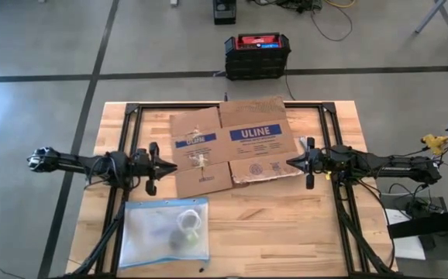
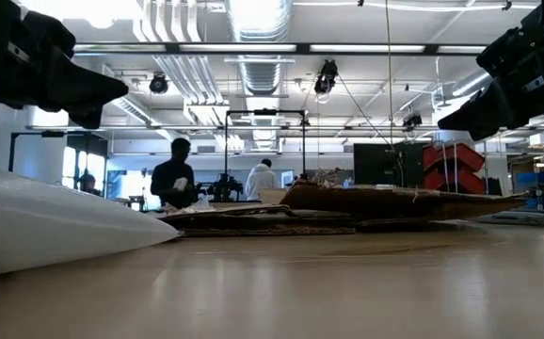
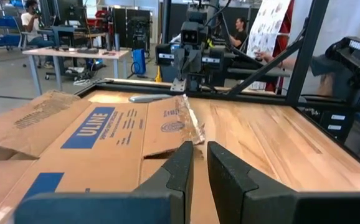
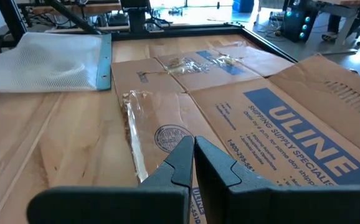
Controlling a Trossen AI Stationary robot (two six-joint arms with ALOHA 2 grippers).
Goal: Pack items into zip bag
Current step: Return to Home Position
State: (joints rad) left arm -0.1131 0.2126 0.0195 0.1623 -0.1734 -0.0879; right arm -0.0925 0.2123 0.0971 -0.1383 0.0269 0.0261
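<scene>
Zip bag (image 1: 164, 232) lies flat on the table (image 1: 286, 225) at about 7 o'clock in the high view. Its long axis runs 9 to 3 o'clock, and the blue zip strip (image 1: 164, 203) edge faces 12 o'clock, towards the flattened ULINE cardboard (image 1: 239, 143). The items (image 1: 185, 226), dark and pale, sit inside near the bag's 3 o'clock end. The left gripper (image 1: 171, 164) hangs at the cardboard's 9 o'clock edge pointing to 3 o'clock, fingers drawn nearly together on nothing. The right gripper (image 1: 290, 163) is at the 3 o'clock edge pointing to 9 o'clock, fingers pressed together and empty.
</scene>
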